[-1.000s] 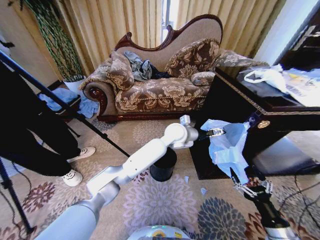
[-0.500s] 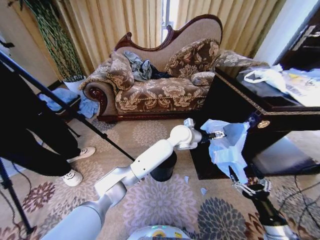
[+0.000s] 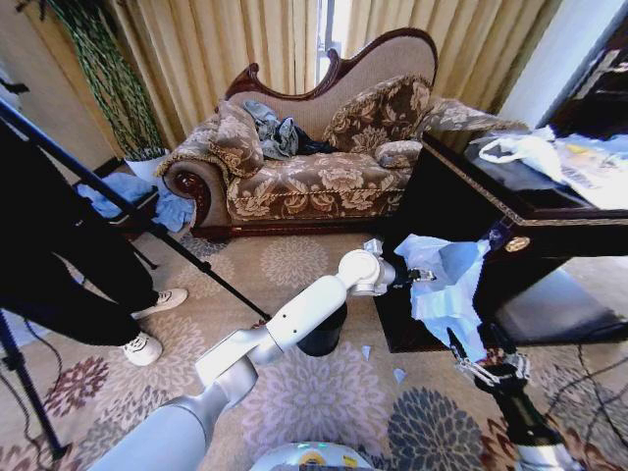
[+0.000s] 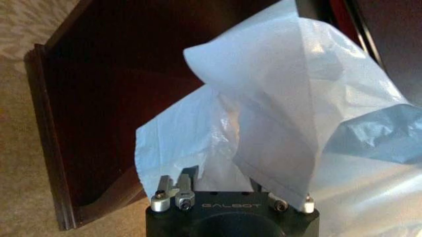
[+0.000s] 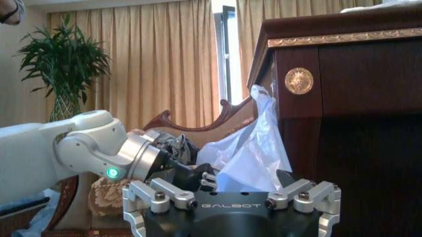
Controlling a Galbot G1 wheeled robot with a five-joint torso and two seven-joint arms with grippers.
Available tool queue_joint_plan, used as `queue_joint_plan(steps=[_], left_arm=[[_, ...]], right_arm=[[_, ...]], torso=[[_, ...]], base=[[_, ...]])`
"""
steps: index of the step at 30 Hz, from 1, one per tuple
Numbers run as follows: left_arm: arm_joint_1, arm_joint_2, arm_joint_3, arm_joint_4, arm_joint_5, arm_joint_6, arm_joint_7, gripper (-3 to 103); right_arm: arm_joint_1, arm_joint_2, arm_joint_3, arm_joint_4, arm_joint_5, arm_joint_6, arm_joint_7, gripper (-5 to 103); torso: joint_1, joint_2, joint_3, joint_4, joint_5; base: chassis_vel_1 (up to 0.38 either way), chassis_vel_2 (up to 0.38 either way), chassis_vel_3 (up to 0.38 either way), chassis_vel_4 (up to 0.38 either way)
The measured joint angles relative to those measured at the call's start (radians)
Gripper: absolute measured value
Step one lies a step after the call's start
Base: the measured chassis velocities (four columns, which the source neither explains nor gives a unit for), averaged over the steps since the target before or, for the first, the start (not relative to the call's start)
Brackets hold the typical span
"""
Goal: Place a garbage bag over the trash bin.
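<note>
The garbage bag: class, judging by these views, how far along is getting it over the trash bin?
Done: the thin pale blue-white translucent plastic garbage bag is hanging from the cabinet's corner, with the left tool at it. In hand: the left tool is closing on its upper edge beside the dark wooden cabinet; the right tool is open near its lower end. Left: the small black cylindrical trash bin stands unlined on the carpet, off to the bag's side.

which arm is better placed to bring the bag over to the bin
Left. Its gripper is closing on the bag's upper edge and is nearer the bin, which sits under that arm. The right gripper is open near the bag's low end, farther from the bin.
</note>
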Motion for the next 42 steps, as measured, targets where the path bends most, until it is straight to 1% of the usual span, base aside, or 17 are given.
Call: queue_joint_plan(steps=[1,2,5,8,12,14,15,17,23,26,28,30,31,34,35,40,42], left_arm=[[0.001,0.0,0.0,-0.001,0.003,0.0,0.009,49],[0.001,0.0,0.0,-0.001,0.003,0.0,0.009,49],[0.003,0.001,0.001,-0.009,0.013,0.007,0.045,33],[0.003,0.001,0.001,-0.01,0.013,0.008,0.049,28],[0.009,0.002,0.0,-0.011,0.015,0.007,0.051,6],[0.011,0.002,0.0,-0.011,0.016,0.005,0.052,6],[0.013,0.002,0.0,-0.011,0.016,0.004,0.052,2],[0.018,0.002,0.0,-0.015,0.017,-0.002,0.052,0],[0.035,0.024,-0.012,-0.045,0.024,-0.011,0.048,0],[0.072,0.079,-0.042,-0.117,0.028,-0.012,0.03,0],[0.08,0.09,-0.049,-0.129,0.028,-0.012,0.027,0],[0.121,0.144,-0.075,-0.19,0.031,-0.012,0.014,0],[0.121,0.144,-0.075,-0.19,0.031,-0.012,0.014,0],[0.171,0.205,-0.111,-0.251,0.03,-0.012,0.003,0],[0.171,0.205,-0.111,-0.251,0.03,-0.012,0.003,0],[0.253,0.289,-0.177,-0.352,0.02,-0.013,-0.007,0],[0.265,0.305,-0.188,-0.373,0.016,-0.014,-0.01,0]], right_arm=[[0.0,0.0,-0.001,-0.001,0.0,0.001,0.0,100],[0.0,0.0,-0.001,-0.001,0.0,0.001,0.0,100],[0.0,0.001,-0.002,-0.005,-0.001,0.005,-0.001,100],[-0.001,0.001,-0.002,-0.006,-0.001,0.006,-0.001,100],[-0.002,0.0,0.001,-0.006,0.001,0.007,-0.001,100],[-0.002,0.0,0.002,-0.006,0.001,0.007,-0.001,100],[-0.002,0.0,0.002,-0.006,0.001,0.007,-0.001,100],[-0.002,0.001,0.002,-0.006,0.001,0.008,-0.001,100],[-0.003,0.0,0.004,-0.006,0.002,0.008,-0.001,100],[-0.002,-0.007,0.006,-0.002,0.004,0.007,0.001,100],[-0.002,-0.008,0.006,-0.002,0.004,0.006,0.001,100],[-0.001,-0.011,0.004,0.002,0.004,0.003,0.002,100],[-0.001,-0.011,0.004,0.002,0.004,0.003,0.002,100],[0.0,-0.013,-0.001,0.009,0.0,-0.001,0.004,100],[0.0,-0.013,-0.001,0.009,0.0,-0.001,0.004,100],[0.001,-0.018,-0.004,0.023,-0.006,-0.007,0.008,100],[0.001,-0.02,-0.004,0.025,-0.007,-0.009,0.009,100]], torso=[[0.0,0.0,0.0,0.0,0.0],[0.0,0.0,0.0,0.0,0.0],[0.0,0.0,0.0,0.0,0.0],[0.0,0.0,0.0,0.0,0.0],[0.0,0.0,0.0,0.0,0.0],[0.0,0.0,0.0,0.0,0.0],[0.0,0.0,0.0,0.0,0.0],[0.0,0.0,0.0,0.0,0.0],[0.0,0.0,0.0,-0.0001,0.0],[0.0,0.0,0.0,-0.0001,-0.0001],[0.0,0.0,0.0,-0.0001,-0.0001],[0.0,0.0,0.0,0.0002,-0.0002],[0.0,0.0,0.0,0.0002,-0.0002],[0.0,0.0,0.0,0.0001,-0.0003],[0.0,0.0,0.0,0.0001,-0.0003],[0.0,0.0,0.0,-0.0001,-0.0004],[0.0,0.0,0.0,0.0,-0.0004]], base=[[0.0,0.0,0.0,0.0],[0.0,0.0,0.0,0.0],[0.0,0.0,0.0,0.0],[0.0,0.0,0.0,0.0],[0.0,0.0,0.0,0.0],[0.0,0.0,0.0,0.0],[0.0,0.0,0.0,0.0],[0.0,0.0,0.0,0.0],[0.0,0.0,0.0,0.0],[0.0,0.0,0.0,0.0],[0.0,0.0,0.0,0.0],[0.0,0.0,0.0,0.0],[0.0,0.0,0.0,0.0],[0.0,0.0,0.0,0.0],[0.0,0.0,0.0,0.0],[0.0,0.0,0.0,0.0],[0.0,0.0,0.0,0.0]])
